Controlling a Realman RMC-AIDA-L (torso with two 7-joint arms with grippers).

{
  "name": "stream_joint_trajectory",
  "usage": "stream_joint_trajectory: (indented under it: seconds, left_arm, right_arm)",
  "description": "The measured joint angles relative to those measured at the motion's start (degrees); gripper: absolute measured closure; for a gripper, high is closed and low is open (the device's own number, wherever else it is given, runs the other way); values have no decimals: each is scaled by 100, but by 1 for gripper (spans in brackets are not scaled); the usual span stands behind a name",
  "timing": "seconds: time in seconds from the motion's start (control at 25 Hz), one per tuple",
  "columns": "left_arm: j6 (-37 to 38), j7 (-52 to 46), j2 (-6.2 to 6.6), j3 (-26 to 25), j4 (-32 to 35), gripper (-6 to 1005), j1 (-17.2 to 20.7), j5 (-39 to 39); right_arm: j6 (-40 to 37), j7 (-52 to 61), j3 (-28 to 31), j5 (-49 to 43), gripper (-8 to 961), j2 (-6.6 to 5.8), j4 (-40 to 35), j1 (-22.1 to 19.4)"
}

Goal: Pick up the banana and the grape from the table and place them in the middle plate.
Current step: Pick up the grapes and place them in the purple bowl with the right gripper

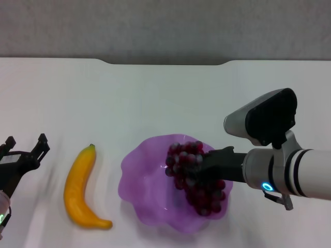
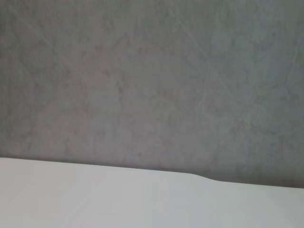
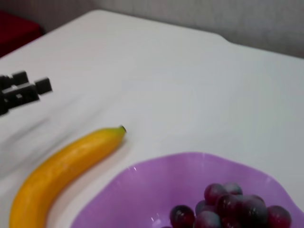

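The head view is the only view showing both arms at once; the right pincer [image 1: 194,168] reaches in from 3 o'clock over the middle plate [image 1: 142,181], its dark fingers buried among the grape [image 1: 196,178] and pinching the bunch; the left pincer [image 1: 26,150] stands at 9 o'clock near the table [image 1: 155,98] edge, fingers spread, well apart from the banana [image 1: 83,188]; the right wrist view shows none of its own fingers, but shows the left pincer [image 3: 23,90] farther off as dark blurred blocks, the banana [image 3: 61,173] lying on the table [image 3: 166,80] just beside the middle plate [image 3: 156,190], and the top of the grape [image 3: 232,209] inside that plate; the left wrist view shows only a strip of the table [image 2: 118,199] with its notched far edge and a grey wall [image 2: 152,80] behind, with no task item in it; contents: the middle plate holds the grape toward its 3 o'clock side, the rest of its bowl bare; the banana lies outside it at 9 o'clock, stem tip toward 12 o'clock; whether the grape rests on the plate floor or hangs just above it cannot be told; the left arm is cut off by the frame at 8 o'clock.
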Motion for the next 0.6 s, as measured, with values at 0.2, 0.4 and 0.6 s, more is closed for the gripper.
stream_joint_trajectory:
  seconds: [0.2,0.4,0.6]
  left_arm:
    - [0,5,0,-23,-1,155,-1,0]
    - [0,7,0,-30,0,156,-1,0]
    - [0,8,0,-35,3,156,2,0]
  right_arm:
    - [-60,7,34,6,600,7,-427,166]
    - [-134,8,97,5,600,9,-672,262]
    - [-235,-3,99,4,601,8,-844,376]
